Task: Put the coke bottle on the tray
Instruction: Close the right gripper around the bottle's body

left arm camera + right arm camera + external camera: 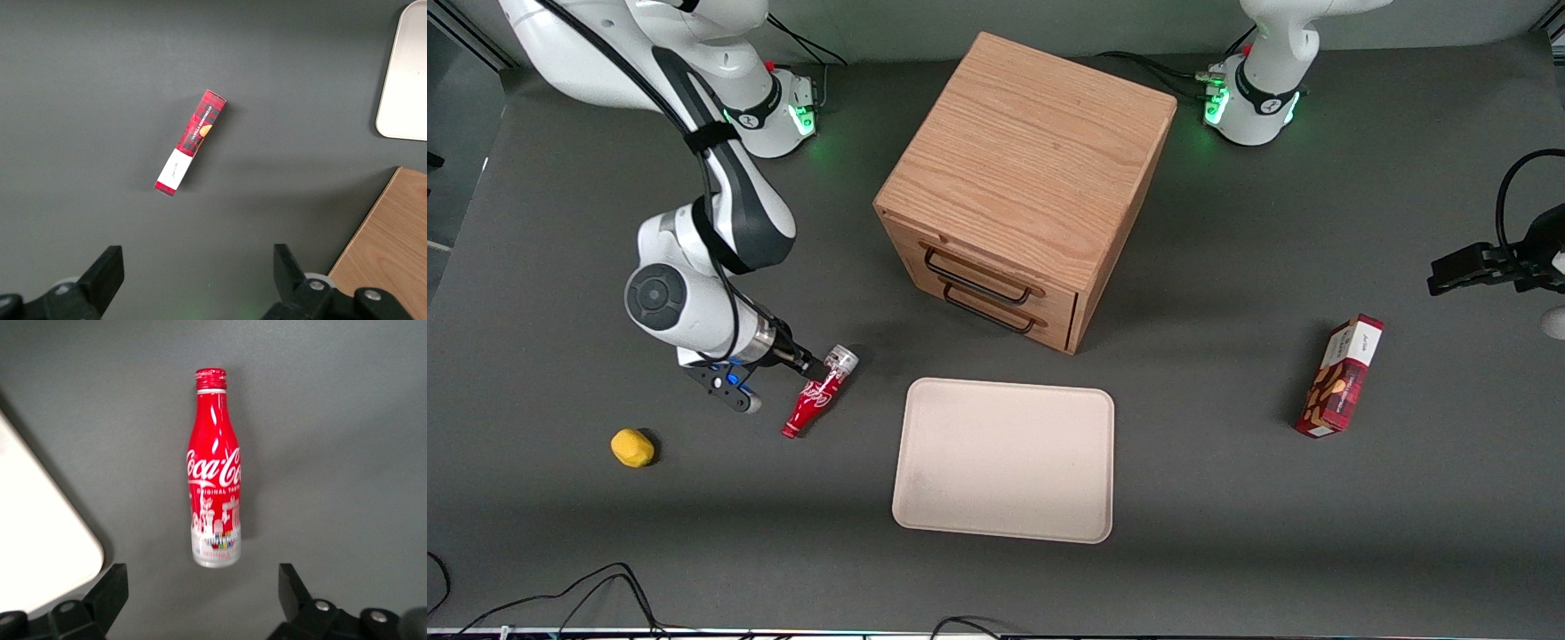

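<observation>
The coke bottle [818,397] is small and red with white script and a silver base. It lies on its side on the dark table, beside the tray [1005,458] toward the working arm's end. The tray is large, flat and beige, and nothing lies on it. My right gripper [804,362] hovers by the bottle's silver base, with its cap end pointing nearer the front camera. In the right wrist view the bottle [215,468] lies lengthwise just ahead of my gripper [202,581], whose fingers [112,585] are wide open and empty. A corner of the tray [40,520] shows beside it.
A wooden two-drawer cabinet [1023,169] stands farther from the front camera than the tray. A yellow lemon-like object [632,447] lies near the working arm's end. A red snack box [1341,378] lies toward the parked arm's end and also shows in the left wrist view [191,142].
</observation>
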`<act>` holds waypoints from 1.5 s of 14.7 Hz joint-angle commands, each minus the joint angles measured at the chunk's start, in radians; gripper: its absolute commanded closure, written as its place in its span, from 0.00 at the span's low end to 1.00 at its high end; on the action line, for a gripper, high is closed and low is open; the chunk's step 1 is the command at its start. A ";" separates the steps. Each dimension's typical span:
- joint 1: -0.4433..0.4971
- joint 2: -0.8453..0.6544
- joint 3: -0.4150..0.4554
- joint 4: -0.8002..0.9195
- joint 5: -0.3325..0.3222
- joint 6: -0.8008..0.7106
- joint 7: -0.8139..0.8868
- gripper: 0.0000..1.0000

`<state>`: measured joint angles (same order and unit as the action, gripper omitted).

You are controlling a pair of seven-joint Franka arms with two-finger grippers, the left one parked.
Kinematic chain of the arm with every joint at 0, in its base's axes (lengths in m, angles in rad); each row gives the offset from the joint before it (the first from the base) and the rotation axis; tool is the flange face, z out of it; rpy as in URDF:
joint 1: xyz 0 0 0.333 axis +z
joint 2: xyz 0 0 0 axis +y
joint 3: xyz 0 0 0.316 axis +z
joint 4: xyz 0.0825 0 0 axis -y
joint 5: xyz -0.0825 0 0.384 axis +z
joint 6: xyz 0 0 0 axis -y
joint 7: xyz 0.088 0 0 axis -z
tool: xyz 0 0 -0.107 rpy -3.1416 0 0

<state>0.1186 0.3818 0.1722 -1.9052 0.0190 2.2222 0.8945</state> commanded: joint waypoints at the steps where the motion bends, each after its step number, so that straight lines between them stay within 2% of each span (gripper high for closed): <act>1: -0.005 0.041 0.010 -0.029 -0.086 0.094 0.105 0.00; 4: -0.004 0.095 0.010 -0.029 -0.102 0.154 0.138 0.00; 7: -0.004 0.133 0.010 -0.029 -0.189 0.175 0.208 0.00; 9: 0.016 0.156 0.010 -0.029 -0.218 0.195 0.242 0.00; 22: 0.027 0.195 0.009 -0.021 -0.241 0.226 0.261 0.00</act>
<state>0.1432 0.5688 0.1793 -1.9362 -0.1910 2.4350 1.1165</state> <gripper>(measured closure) 0.000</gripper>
